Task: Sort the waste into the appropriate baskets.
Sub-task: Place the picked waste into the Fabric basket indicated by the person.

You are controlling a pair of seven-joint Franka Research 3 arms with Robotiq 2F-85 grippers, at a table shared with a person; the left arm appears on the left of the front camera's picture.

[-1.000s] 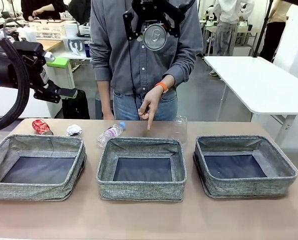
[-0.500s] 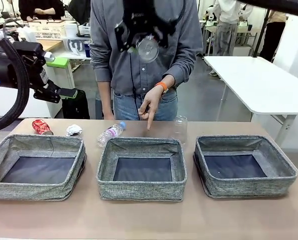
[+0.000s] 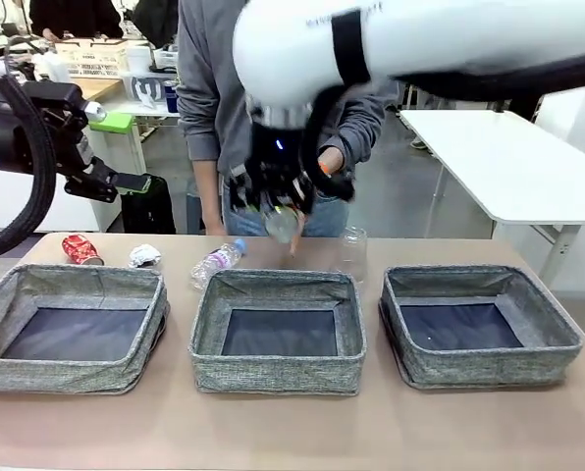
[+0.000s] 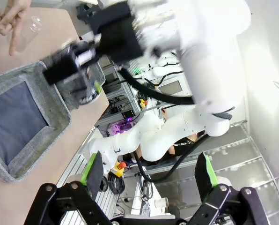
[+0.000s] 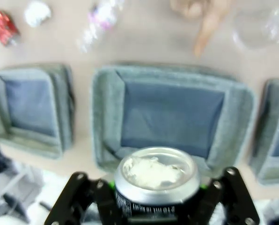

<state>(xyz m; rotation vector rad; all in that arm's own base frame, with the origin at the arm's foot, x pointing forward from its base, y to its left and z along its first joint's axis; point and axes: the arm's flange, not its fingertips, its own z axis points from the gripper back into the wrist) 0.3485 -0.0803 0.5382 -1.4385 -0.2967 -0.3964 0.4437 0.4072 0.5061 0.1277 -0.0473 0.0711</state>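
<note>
The right gripper [image 3: 276, 204] was clamped shut on a can [image 5: 156, 180], held in the air above the middle basket [image 3: 278, 378]. The left gripper [image 4: 149, 169] hung wide open and empty at the far left.

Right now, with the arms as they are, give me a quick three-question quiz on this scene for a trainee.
1. True or false: the right pincer grips a can.
2. Which waste lies farthest to the robot's left? A crushed red can; B plastic bottle; C plastic cup.
3. Fill in: the left pincer is ____.
Key: 1 true; 2 A; 3 open.
</note>
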